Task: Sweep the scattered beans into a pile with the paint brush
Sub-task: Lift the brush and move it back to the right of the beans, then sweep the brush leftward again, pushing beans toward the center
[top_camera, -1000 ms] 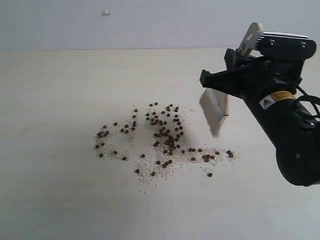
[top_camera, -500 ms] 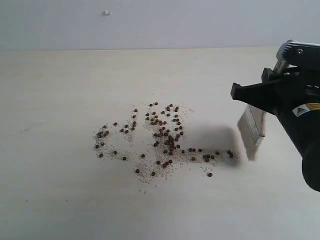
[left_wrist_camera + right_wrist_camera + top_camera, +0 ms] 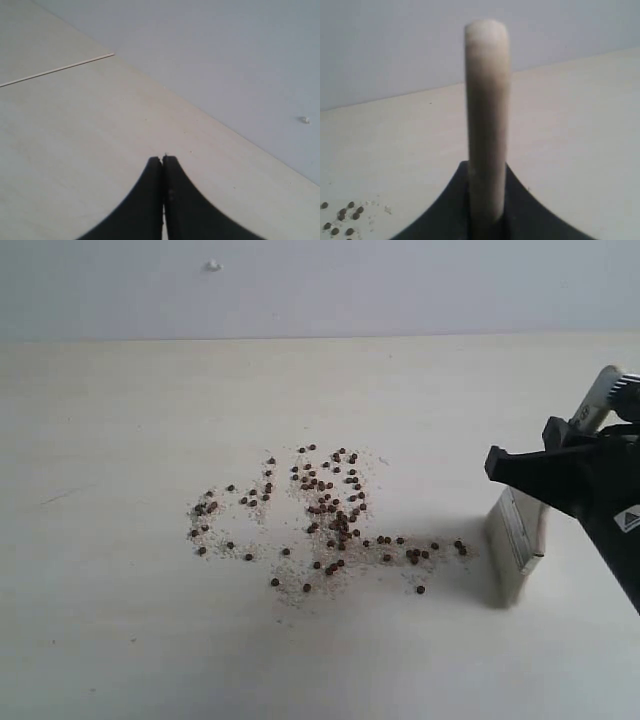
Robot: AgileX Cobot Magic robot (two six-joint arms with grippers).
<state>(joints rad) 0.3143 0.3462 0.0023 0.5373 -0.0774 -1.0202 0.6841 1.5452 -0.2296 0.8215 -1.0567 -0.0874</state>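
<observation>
Pale desk runs back to a grey wall. Only the exterior view shows the whole spread: beans lie scattered mid-desk among whitish grains. The brush stands just right of their right-hand end, bristles down at the desk, handle leaning up and right. The right wrist view gives instead the handle's narrow edge, rising from between the jaws, with a few beans in 1 corner. The right claw is narrowed onto that handle and grips it. Only the left wrist view shows the left claw: 2 jaws pressed together, holding nothing, above the desk near the wall.
</observation>
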